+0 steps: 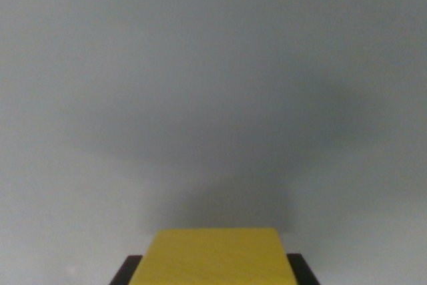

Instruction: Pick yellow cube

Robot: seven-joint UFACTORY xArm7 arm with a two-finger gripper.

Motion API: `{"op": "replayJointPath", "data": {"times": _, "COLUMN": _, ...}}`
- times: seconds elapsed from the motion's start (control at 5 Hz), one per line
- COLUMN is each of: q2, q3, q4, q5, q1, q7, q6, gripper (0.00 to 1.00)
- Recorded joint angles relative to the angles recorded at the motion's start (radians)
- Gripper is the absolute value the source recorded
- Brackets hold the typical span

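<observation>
The yellow cube (215, 253) fills the bottom centre of the wrist view, its flat top face towards the camera. Black fingers (128, 270) press against its left side and its right side, so my gripper (215, 273) is shut on the cube. Only the upper tips of the fingers show; the rest is cut off by the frame's lower edge. A broad soft shadow (227, 165) lies on the grey surface beyond the cube, and the surface looks blurred, as if some way below.
A plain grey surface (213, 45) fills the rest of the view. No other object or edge shows.
</observation>
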Motion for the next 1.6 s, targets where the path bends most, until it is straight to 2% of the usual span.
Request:
{"op": "replayJointPath", "data": {"times": 0.2, "q2": 0.000, "q3": 0.000, "q4": 0.000, "q5": 0.0000, "q1": 0.0000, "q7": 0.000, "q6": 0.000, "gripper": 1.00}}
{"op": "replayJointPath", "data": {"times": 0.4, "q2": -0.013, "q3": 0.000, "q4": 0.018, "q5": -0.0011, "q1": 0.0003, "q7": 0.001, "q6": 0.031, "gripper": 1.00}}
{"op": "replayJointPath", "data": {"times": 0.6, "q2": -0.013, "q3": 0.000, "q4": 0.018, "q5": -0.0011, "q1": 0.0003, "q7": 0.001, "q6": 0.031, "gripper": 1.00}}
{"op": "replayJointPath", "data": {"times": 0.8, "q2": -0.029, "q3": -0.001, "q4": 0.038, "q5": -0.0023, "q1": 0.0005, "q7": 0.002, "q6": 0.066, "gripper": 1.00}}
{"op": "replayJointPath", "data": {"times": 1.0, "q2": -0.029, "q3": -0.001, "q4": 0.038, "q5": -0.0023, "q1": 0.0005, "q7": 0.002, "q6": 0.066, "gripper": 1.00}}
{"op": "replayJointPath", "data": {"times": 1.2, "q2": -0.046, "q3": -0.001, "q4": 0.060, "q5": -0.0037, "q1": 0.0009, "q7": 0.003, "q6": 0.106, "gripper": 1.00}}
{"op": "replayJointPath", "data": {"times": 1.4, "q2": -0.046, "q3": -0.001, "q4": 0.060, "q5": -0.0037, "q1": 0.0009, "q7": 0.003, "q6": 0.106, "gripper": 1.00}}
{"op": "replayJointPath", "data": {"times": 1.6, "q2": -0.064, "q3": -0.001, "q4": 0.084, "q5": -0.0051, "q1": 0.0012, "q7": 0.004, "q6": 0.148, "gripper": 1.00}}
